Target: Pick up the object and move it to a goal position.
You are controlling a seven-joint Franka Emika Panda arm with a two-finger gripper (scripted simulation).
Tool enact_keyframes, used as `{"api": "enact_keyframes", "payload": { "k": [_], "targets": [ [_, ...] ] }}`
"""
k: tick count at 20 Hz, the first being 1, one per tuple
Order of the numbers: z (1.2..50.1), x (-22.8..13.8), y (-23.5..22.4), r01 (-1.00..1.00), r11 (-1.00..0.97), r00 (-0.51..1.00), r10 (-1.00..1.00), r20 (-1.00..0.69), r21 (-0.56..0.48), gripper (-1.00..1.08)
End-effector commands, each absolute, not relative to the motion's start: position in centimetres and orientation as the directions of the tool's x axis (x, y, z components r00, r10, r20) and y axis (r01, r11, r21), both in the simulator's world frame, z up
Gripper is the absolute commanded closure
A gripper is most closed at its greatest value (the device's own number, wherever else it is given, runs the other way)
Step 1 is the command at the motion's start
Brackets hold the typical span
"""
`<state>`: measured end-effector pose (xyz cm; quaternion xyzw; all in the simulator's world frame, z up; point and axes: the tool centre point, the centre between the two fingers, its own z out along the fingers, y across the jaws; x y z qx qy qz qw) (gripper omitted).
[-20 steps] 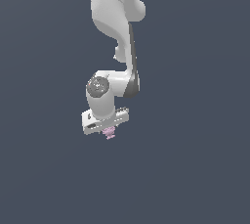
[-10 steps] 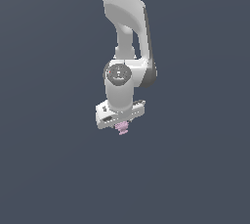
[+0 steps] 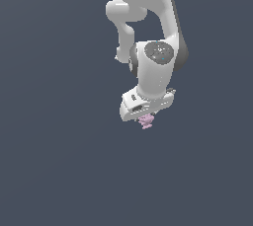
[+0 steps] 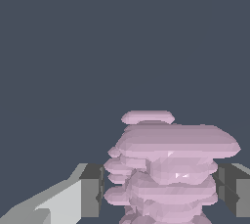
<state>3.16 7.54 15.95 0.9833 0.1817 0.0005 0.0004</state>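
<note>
Pale pink and lumpy, the object (image 4: 168,169) fills the space between the two dark finger pads (image 4: 91,191) in the wrist view, both pads pressed against its sides, so the gripper (image 4: 161,191) is pinching it. In the exterior view the same small pink piece (image 3: 146,121) pokes out just beneath the white gripper (image 3: 147,116), clear of any surface. Above it rises the white arm (image 3: 153,67), bending up to the frame's top edge against a plain dark grey-blue background.
</note>
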Motion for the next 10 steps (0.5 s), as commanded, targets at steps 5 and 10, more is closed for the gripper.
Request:
{"api": "enact_keyframes", "payload": {
  "k": [5,10],
  "targets": [
    [17.8,3.2,10.1,0.355,-0.935,0.935,0.355,0.000,0.000,1.08],
    [17.6,3.3,9.8,0.355,-0.935,0.935,0.355,0.000,0.000,1.08]
  ]
}}
